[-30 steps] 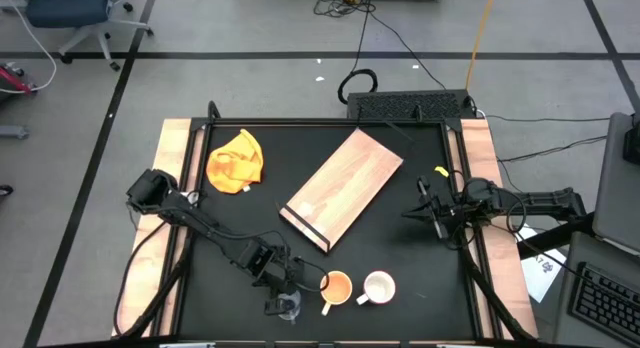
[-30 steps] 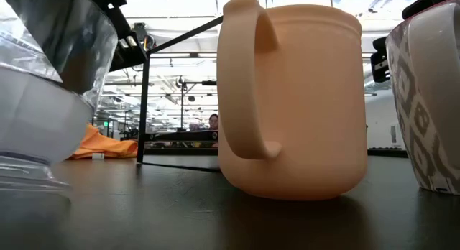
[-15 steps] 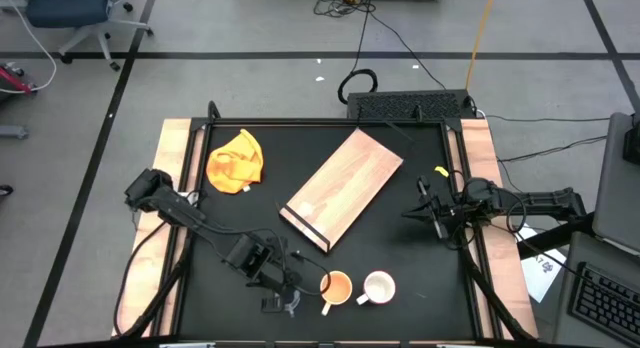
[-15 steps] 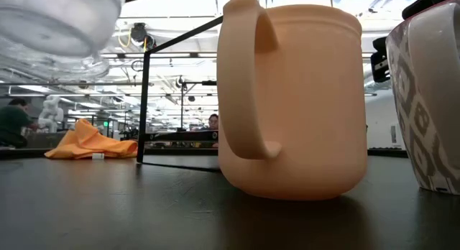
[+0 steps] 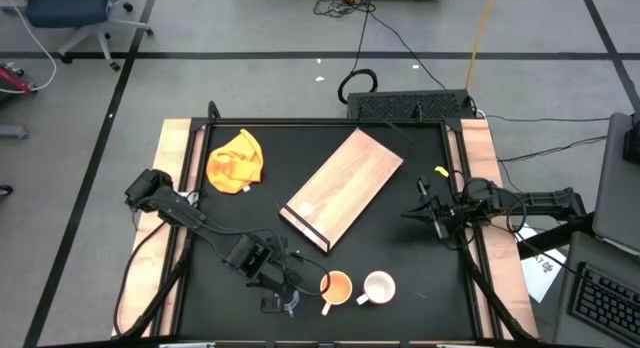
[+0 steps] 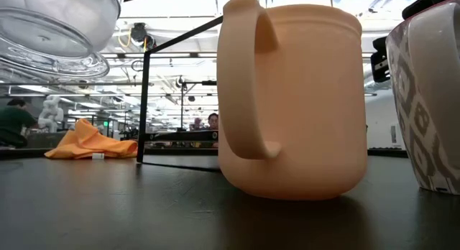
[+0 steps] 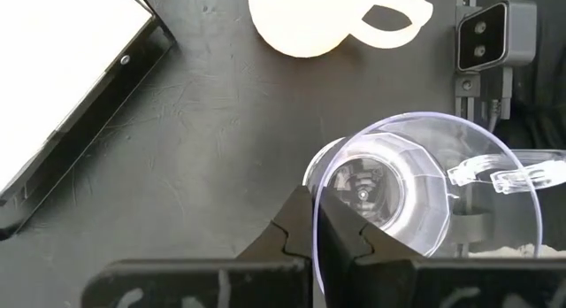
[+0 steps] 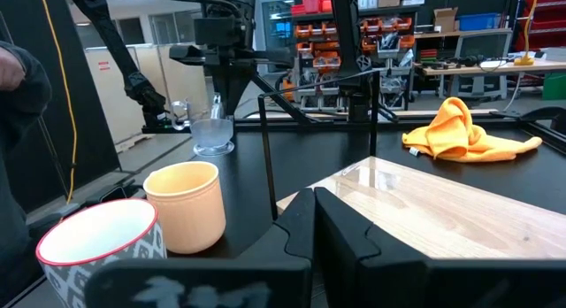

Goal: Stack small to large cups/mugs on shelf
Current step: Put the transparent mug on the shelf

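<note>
Lifted off the tabletop (image 5: 400, 238) since a second ago, the glass cup (image 6: 57, 31) hangs tilted, its rim pinched in the left gripper (image 5: 283, 296)'s closed jaws; yellow-orange mug (image 5: 337, 287) sits just beside. Right gripper (image 5: 425, 212), jaws shut and empty, waits beyond the shelf (image 5: 345, 186).

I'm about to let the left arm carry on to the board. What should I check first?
1. Left gripper fingers shut on the tiny clear glass cup rim: ok.
2. Cup lifted off the black tabletop: ok.
3. Light wooden board bare: ok.
4. Yellow-orange handled mug and white handled mug upright beside the cup: ok.
5. Right gripper parked right of the board: ok.
</note>
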You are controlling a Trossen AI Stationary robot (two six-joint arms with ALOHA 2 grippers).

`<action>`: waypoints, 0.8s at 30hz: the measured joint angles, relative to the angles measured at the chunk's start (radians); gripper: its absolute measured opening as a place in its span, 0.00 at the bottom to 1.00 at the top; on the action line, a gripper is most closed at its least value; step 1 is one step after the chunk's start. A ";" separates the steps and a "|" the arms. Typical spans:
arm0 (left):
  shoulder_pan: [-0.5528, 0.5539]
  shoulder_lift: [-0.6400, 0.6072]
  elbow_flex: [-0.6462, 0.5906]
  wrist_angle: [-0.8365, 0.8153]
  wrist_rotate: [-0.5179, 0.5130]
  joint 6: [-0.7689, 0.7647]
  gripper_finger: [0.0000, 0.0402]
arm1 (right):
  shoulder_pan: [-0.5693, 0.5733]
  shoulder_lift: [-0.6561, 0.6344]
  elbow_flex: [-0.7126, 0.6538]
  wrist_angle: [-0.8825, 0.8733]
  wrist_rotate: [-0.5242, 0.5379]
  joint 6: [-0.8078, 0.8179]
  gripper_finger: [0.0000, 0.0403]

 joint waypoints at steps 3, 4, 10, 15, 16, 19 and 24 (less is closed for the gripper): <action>0.012 0.000 0.000 0.000 0.010 -0.004 0.00 | 0.000 0.000 0.000 0.000 0.000 0.000 0.00; 0.016 0.000 0.000 -0.002 0.010 -0.003 0.00 | 0.000 0.000 0.000 0.000 0.000 0.000 0.00; 0.032 0.002 0.049 -0.095 0.001 0.012 0.00 | 0.000 0.000 0.000 0.000 0.000 0.000 0.00; 0.045 0.002 0.169 -0.221 -0.039 0.046 0.00 | 0.000 0.000 0.000 0.000 0.000 0.000 0.00; 0.048 0.001 0.206 -0.261 -0.060 0.046 0.00 | 0.000 0.000 0.000 0.000 0.000 0.000 0.00; 0.060 -0.001 0.293 -0.355 -0.113 0.045 0.00 | 0.000 0.000 0.000 0.000 0.000 0.000 0.00; 0.070 -0.001 0.368 -0.417 -0.148 0.048 0.00 | 0.000 0.000 0.000 0.000 0.000 0.000 0.00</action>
